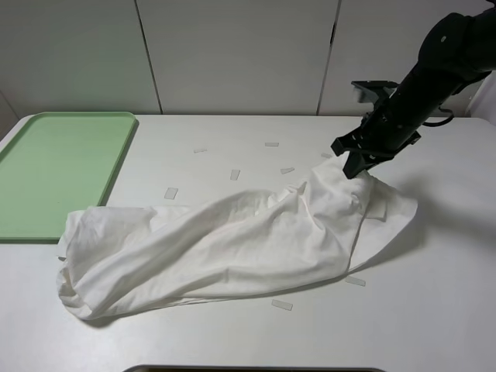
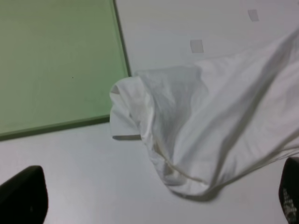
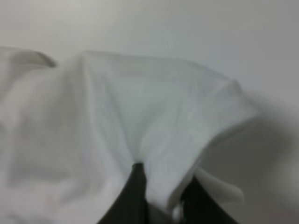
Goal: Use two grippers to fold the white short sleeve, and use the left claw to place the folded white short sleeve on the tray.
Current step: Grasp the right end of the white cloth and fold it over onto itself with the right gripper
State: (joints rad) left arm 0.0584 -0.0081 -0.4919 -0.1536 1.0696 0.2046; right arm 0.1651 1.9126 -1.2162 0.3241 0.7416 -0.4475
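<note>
— Where's the white short sleeve (image 1: 232, 240)?
— Bunched in a long diagonal across the worktop (image 1: 434, 310), from the near left toward the far right. Not folded. Left end lies crumpled, just beside the tray's near corner.
— And the tray (image 1: 54, 170)?
— Far left corner, flat, pale green, nothing on it.
— Right gripper (image 1: 355, 167)?
— Pinched on the shirt's right end, cloth lifted into a peak between narrow jaws.
— Left claw (image 2: 155, 198)?
— Only its wrist view shows it: dark fingertips (image 2: 21, 196) spread wide, above the shirt's left end, gripping nothing.
— Anything else?
— Small tape strips (image 1: 235, 174) scattered mid-table.
</note>
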